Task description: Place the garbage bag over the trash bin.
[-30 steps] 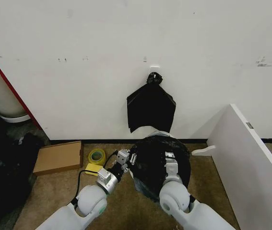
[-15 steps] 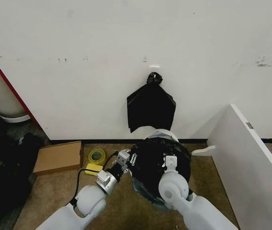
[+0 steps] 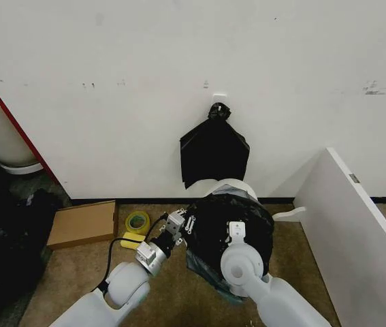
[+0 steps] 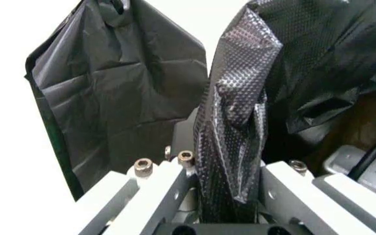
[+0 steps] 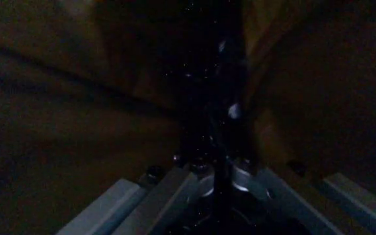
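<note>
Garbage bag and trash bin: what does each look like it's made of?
The garbage bag: thin black plastic film, glossy, with a fine embossed texture and crumpled folds where the left gripper pinches it. The trash bin: probably hard plastic, cream-white and smooth at its exposed rim.

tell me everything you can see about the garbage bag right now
The garbage bag is thin, glossy black plastic with a fine embossed texture, crumpled and draped over the top of the trash bin, whose cream rim shows behind it by the wall. Its lower edge hangs loose toward the floor. The left gripper pinches a bunched fold of it at its left side; the right gripper is shut on a dark fold of it too.
</note>
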You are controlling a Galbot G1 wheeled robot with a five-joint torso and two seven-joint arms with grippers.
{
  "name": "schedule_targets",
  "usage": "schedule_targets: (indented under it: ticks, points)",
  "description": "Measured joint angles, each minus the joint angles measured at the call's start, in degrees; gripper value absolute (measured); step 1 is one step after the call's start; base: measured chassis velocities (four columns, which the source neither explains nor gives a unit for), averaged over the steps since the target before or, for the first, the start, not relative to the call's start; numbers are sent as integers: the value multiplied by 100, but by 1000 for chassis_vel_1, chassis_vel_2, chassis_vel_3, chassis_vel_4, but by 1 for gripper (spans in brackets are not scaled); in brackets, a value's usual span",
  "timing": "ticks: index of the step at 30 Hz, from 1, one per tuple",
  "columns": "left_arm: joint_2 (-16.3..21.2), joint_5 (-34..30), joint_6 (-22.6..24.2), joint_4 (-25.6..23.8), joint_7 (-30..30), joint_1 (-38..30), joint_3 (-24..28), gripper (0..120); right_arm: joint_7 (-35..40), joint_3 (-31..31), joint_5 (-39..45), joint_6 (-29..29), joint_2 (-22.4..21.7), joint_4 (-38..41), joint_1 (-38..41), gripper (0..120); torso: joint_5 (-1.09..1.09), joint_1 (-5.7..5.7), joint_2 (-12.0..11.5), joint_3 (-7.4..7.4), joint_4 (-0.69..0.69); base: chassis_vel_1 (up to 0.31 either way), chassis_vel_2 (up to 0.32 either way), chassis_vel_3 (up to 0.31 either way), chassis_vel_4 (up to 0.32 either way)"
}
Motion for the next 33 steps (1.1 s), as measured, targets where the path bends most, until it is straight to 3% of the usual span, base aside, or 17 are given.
schedule_targets:
  ticks: [4, 13, 19, 26, 33]
  points:
    - [11, -34, -13, 15, 0, -14, -27, 1, -392, -85, -911, 204, -82, -59, -82, 0, 0, 0, 0, 0, -1, 0, 0, 0, 0]
    - [-5, -179, -34, 127, 1, -19, 16, 1, -896, -62, -1111, 761, -92, 198, -48, 0, 0, 0, 0, 0, 0, 0, 0, 0, 0]
    - [-25, -284, -34, 117, 25, 12, 103, 1, -1186, 17, -1553, 1263, 130, -649, 218, 0, 0, 0, 0, 0, 0, 0, 0, 0, 0]
    - [5, -274, -168, 98, 129, 64, 51, 1, -1081, 139, -1381, 1224, 304, -1093, 520, 0, 0, 0, 0, 1, 0, 0, 0, 0, 0]
    - [-30, -214, -313, 303, 194, 31, -175, 1, -1007, 138, -1409, 1169, 210, -983, 435, 0, 0, 0, 0, 1, 1, 0, 0, 0, 0]
